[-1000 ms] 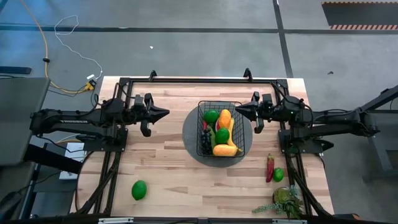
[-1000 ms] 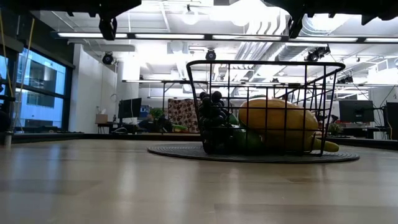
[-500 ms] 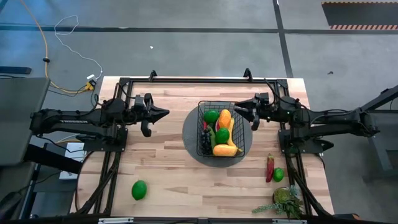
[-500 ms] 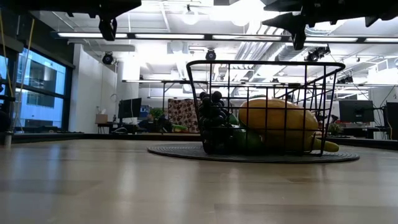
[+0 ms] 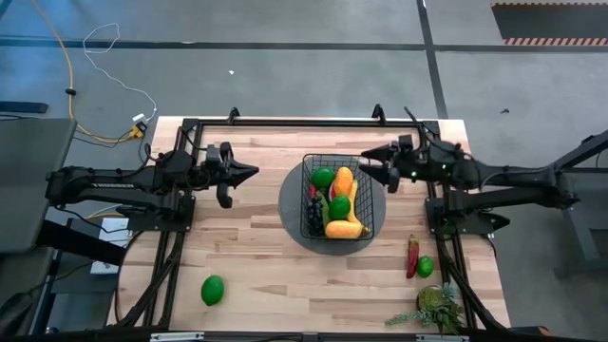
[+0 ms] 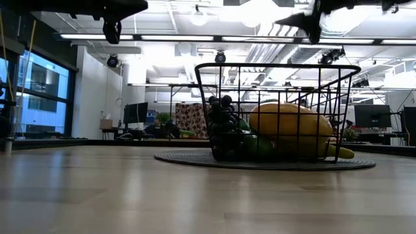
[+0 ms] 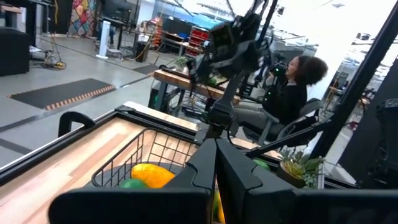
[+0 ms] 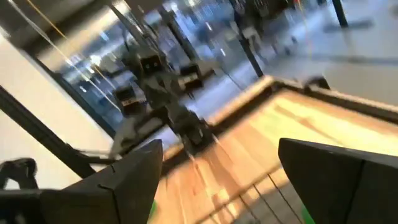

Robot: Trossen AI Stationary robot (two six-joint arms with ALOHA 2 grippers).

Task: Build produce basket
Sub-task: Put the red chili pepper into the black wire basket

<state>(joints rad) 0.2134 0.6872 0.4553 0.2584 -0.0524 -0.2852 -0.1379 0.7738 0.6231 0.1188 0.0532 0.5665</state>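
The black wire basket (image 5: 337,197) stands on a round dark mat (image 5: 290,204) at mid-table. It holds produce: green round fruits (image 5: 339,206), an orange-yellow piece (image 5: 343,180), a yellow piece (image 5: 344,229) and purple grapes (image 6: 221,114). My left gripper (image 5: 255,173) hovers shut, left of the basket and above the table. My right gripper (image 5: 372,171) hangs open above the basket's far right corner, with nothing between its fingers. In the right wrist view the right gripper (image 8: 217,174) shows a wide gap. Loose produce lies on the table: a green fruit (image 5: 213,290), a red chili (image 5: 412,255) and a small green fruit (image 5: 425,267).
A leafy green plant (image 5: 437,309) stands at the near right corner. Black frame rails (image 5: 304,121) run along the table's far edge and down both sides. A seated person (image 7: 292,93) shows in the room beyond the table.
My right gripper has opened from shut to wide, staying above the basket's far right corner. The basket and produce have not moved.
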